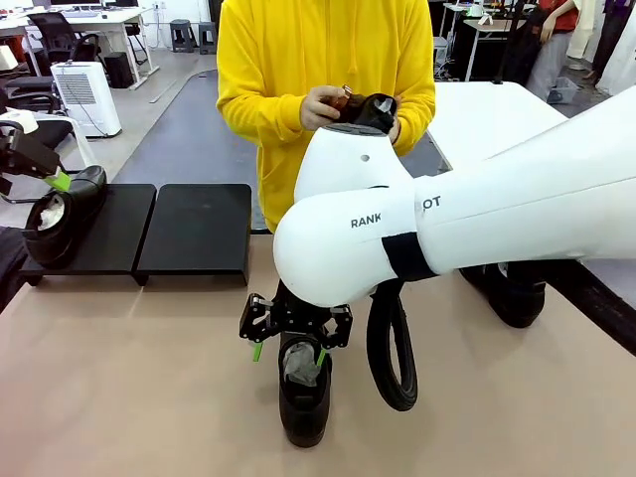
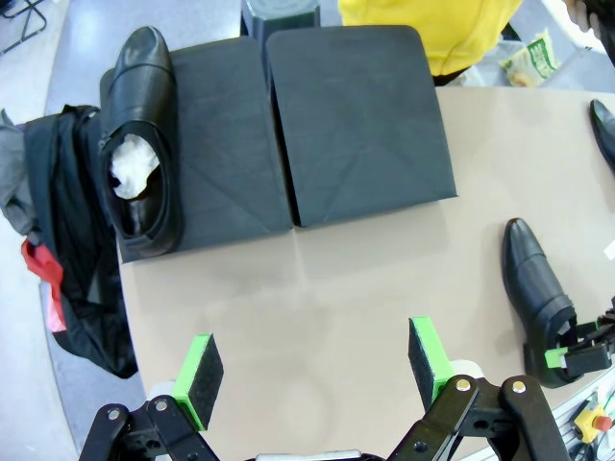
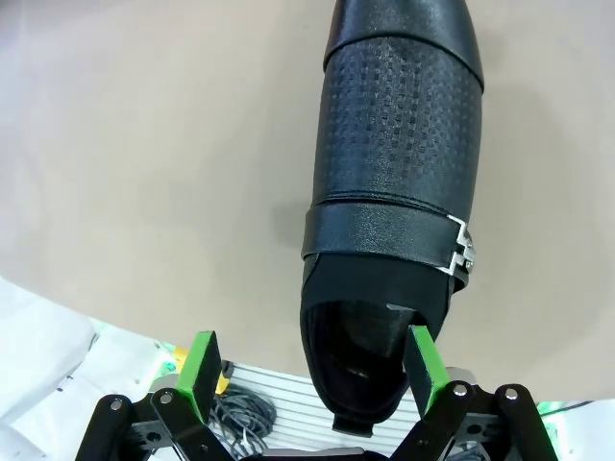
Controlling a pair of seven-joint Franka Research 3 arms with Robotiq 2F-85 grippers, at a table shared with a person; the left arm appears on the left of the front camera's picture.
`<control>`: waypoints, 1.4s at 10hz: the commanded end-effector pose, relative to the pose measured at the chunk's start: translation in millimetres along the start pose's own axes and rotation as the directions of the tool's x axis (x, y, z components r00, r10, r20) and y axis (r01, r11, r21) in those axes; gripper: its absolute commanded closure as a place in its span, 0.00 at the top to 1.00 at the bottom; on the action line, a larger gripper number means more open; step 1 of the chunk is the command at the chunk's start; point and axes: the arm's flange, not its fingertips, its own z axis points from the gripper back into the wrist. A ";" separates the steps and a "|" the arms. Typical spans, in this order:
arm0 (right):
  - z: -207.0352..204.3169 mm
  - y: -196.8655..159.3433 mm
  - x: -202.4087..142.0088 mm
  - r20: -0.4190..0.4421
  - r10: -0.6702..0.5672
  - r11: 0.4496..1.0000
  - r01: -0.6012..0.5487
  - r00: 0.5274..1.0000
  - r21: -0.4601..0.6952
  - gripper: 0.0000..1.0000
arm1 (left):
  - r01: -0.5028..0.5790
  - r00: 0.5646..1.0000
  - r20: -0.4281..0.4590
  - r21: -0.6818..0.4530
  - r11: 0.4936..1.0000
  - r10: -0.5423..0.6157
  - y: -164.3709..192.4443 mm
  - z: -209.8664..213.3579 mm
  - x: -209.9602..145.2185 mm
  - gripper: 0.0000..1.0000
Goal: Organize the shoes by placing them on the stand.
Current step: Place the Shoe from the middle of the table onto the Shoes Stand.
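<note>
On the stand point(image 2: 365, 125), one shoe point(image 2: 139, 144) so far. Laid lengthwise along the outer edge of the left platform, white paper in its mouth. Probably kept to that side to leave room for the others. Above the counter point(image 2: 317, 317) in front of the stand, left jaws spread wide, green pads point(image 2: 202, 370) gripping nothing, well apart from that shoe.

Near the counter's front edge, a second shoe point(image 1: 303, 397), buckle strap across it, toe pointing away from the right wrist. Right jaws open at its heel end, one pad point(image 3: 421, 360) just at the rim of the opening, the other point(image 3: 202, 370) clear of the leather. No grip on it. Lined up with the heel, most likely because of the firm rim there, easy to pinch.

A third shoe point(image 1: 370, 109) at chest height in the hands point(image 1: 320, 107) of the person in yellow, something small and brown against it, too small to name. A fourth shoe point(image 1: 515, 296) on the counter at the robot's right, partly hidden behind the right arm point(image 1: 477, 219).

Count:
- Four shoes, one placed and three off the stand.
- Two platforms side by side, the right one bare.
- Two arms.
- One person.
</note>
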 end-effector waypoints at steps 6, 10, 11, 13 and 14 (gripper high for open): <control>76.1 -87.2 -27.5 0.197 -0.217 0.962 0.244 0.956 -0.124 1.00 | -0.063 0.996 -0.067 -0.146 0.987 0.053 -95.9 13.7 -59.3 1.00; 94.4 -165.4 -30.8 0.179 -0.478 0.871 0.491 0.860 -0.031 1.00 | -0.270 0.954 -0.172 -0.147 0.952 0.244 -140.8 29.6 -90.1 1.00; 92.4 -176.7 -28.9 0.152 -0.533 0.842 0.540 0.833 -0.005 1.00 | -0.177 0.973 -0.177 -0.152 0.972 0.149 -139.8 24.5 -88.3 1.00; 79.0 -190.2 -19.6 0.071 -0.576 0.817 0.577 0.814 0.009 1.00 | -0.225 0.962 -0.190 -0.143 0.964 0.196 -147.0 30.2 -93.2 1.00; 80.8 -192.8 -16.1 0.045 -0.604 0.797 0.604 0.796 0.004 1.00 | -0.191 0.967 -0.188 -0.085 0.978 0.172 -161.9 23.6 -102.9 1.00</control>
